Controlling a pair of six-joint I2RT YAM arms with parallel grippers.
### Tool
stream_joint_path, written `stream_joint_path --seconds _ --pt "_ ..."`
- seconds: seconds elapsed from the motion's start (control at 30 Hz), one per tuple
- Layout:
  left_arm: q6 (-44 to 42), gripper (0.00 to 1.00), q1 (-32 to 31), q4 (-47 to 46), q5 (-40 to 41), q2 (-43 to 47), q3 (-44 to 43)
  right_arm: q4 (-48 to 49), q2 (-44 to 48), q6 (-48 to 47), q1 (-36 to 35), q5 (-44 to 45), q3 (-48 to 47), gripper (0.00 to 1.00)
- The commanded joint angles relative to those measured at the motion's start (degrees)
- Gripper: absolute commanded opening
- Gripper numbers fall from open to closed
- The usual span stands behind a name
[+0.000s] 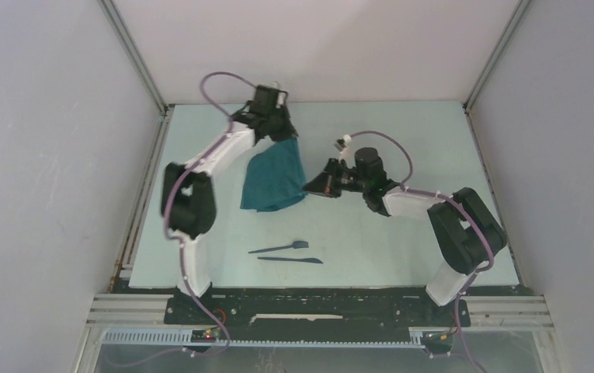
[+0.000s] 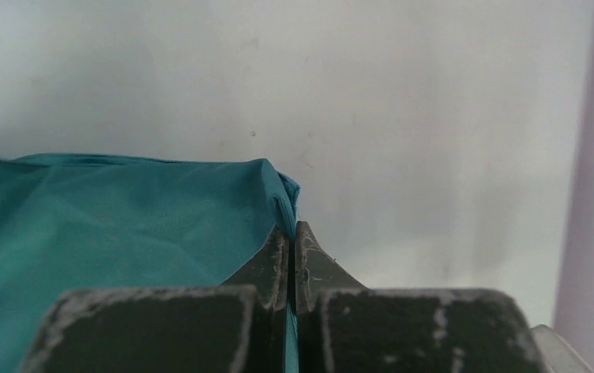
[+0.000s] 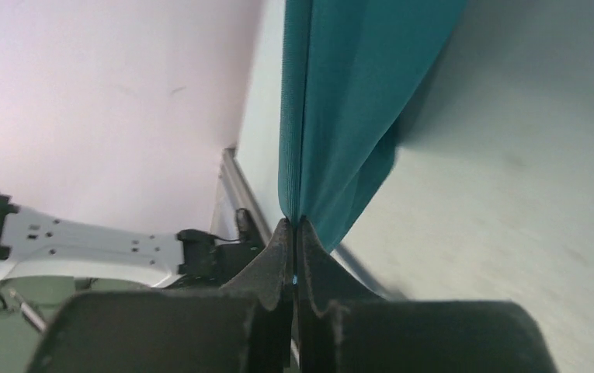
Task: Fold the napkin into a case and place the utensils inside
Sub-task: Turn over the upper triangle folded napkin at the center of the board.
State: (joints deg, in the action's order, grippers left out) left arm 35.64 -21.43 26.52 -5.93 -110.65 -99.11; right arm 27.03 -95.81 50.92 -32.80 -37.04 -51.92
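The left tool [image 1: 282,137] sits at the far side of the bench [image 1: 402,124], clenched on one corner of the napkin [image 1: 274,180]. Its wrist view shows the two fingers pressed together with only a thin edge of teal cloth [image 2: 123,233] between them. That bite looks shallow, so the corner could slide out if the arms pull apart too hard, and the cloth would then drop in a heap.

The napkin hangs bunched and doubled between the two arms, left of the bench's middle. Its near-left end seems to trail onto the bench, though whether it touches cannot be told. No flat case shape is visible yet. Lowered as it hangs, it would likely keep these creases or fold crookedly, giving a strip too lopsided to hold anything.

Near of the cloth and apart from it, the utensils lie side by side: the fork-like piece [image 1: 282,248] just beyond the knife [image 1: 292,259]. If the cloth is swept or laid toward the near edge, it could drag over them, scatter them or bury them.

The right tool [image 1: 310,189] is likewise clamped on a napkin edge, and its own camera shows the fabric [image 3: 356,93] rising straight from the closed fingertips. Uneven movement of the two arms could twist the cloth, or tug it out of the weaker pinch.
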Motion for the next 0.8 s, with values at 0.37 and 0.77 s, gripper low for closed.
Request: stream_joint_path --seconds 0.37,0.77 --pt "-1.7 0.04 -14.5 -3.9 3.2 -31.5 -31.5 11.9 -5.6 -0.8 20.1 -15.3 25.1 0.0" --pt "-11.0 0.71 -17.4 10.4 -0.7 -13.7 -22.4 -33.6 21.2 -14.8 24.2 4.1 25.0 0.61"
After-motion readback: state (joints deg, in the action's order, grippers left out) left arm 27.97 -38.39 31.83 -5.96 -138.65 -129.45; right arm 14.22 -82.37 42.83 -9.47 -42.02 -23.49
